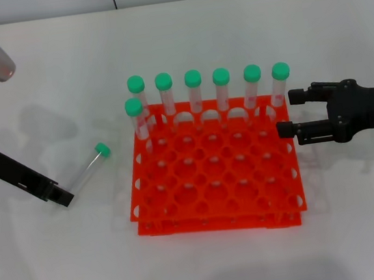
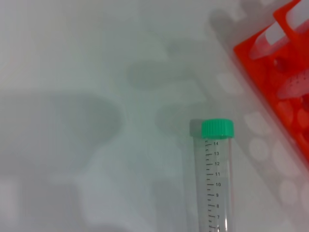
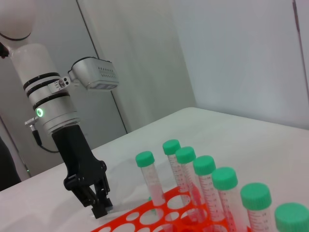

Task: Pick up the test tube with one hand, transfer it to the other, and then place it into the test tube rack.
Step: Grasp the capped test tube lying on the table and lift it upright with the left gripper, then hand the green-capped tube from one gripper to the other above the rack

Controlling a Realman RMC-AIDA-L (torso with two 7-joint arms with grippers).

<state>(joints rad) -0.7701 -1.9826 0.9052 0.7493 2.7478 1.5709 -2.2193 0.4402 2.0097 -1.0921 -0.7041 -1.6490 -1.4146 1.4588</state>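
The test tube (image 1: pixel 89 168), clear with a green cap, lies slanted low over the white table, left of the rack; it also shows in the left wrist view (image 2: pixel 215 179). My left gripper (image 1: pixel 63 195) is at the tube's bottom end and looks shut on it; the right wrist view shows this gripper (image 3: pixel 101 208) down at the table. The orange-red test tube rack (image 1: pixel 213 185) stands mid-table. My right gripper (image 1: pixel 291 112), with the white label, is open and empty just off the rack's right side.
Several green-capped tubes (image 1: pixel 223 97) stand upright in the rack's back row, and one more (image 1: pixel 136 119) stands in the second row at the left. The rack's corner shows in the left wrist view (image 2: pixel 285 72).
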